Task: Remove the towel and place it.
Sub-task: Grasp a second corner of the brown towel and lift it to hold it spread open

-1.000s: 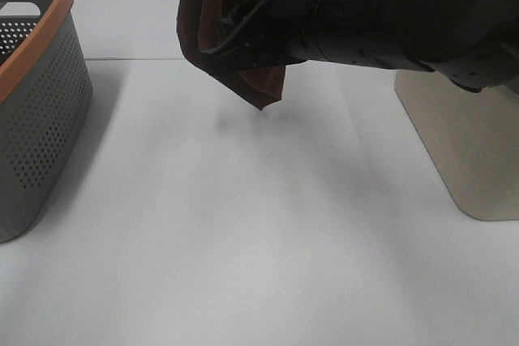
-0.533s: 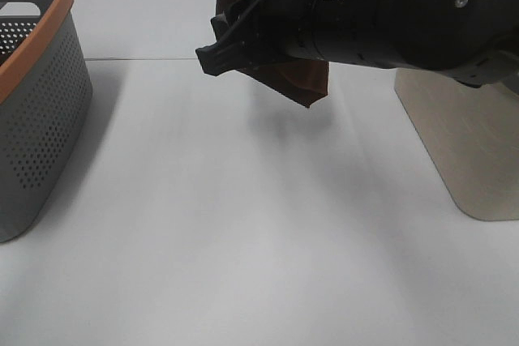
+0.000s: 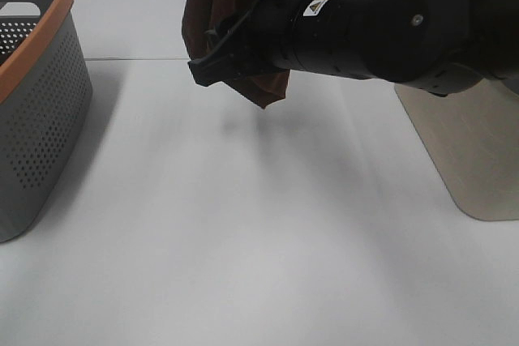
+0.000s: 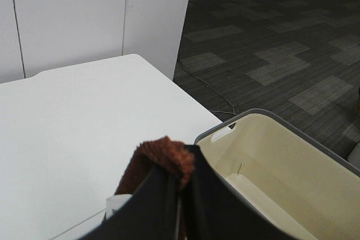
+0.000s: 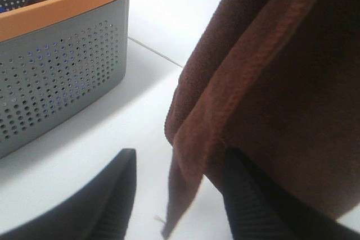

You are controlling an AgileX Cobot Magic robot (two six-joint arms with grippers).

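Observation:
The dark brown towel [image 3: 208, 7] hangs above the white table at the top centre of the exterior view, its lower corner off the surface. My left gripper [image 4: 179, 206] is shut on the towel's top edge [image 4: 163, 155]; in the exterior view it is almost wholly out of frame at the top. My right gripper [image 3: 220, 66] reaches in from the right on its black arm at the towel's lower part. In the right wrist view it [image 5: 180, 195] is open, and the towel [image 5: 270, 82] hangs down with a corner between the fingers [image 5: 112, 195].
A grey perforated basket with an orange rim [image 3: 32, 119] stands at the left edge; the right wrist view [image 5: 62, 49] shows a brown cloth inside it. A beige basket [image 3: 470, 143] stands at the right, also in the left wrist view [image 4: 281, 167]. White table [image 3: 243, 241].
The towel swung right and then back left, and now hangs at about the same height. The right arm shifted with it and its gripper stays at the towel's lower part.

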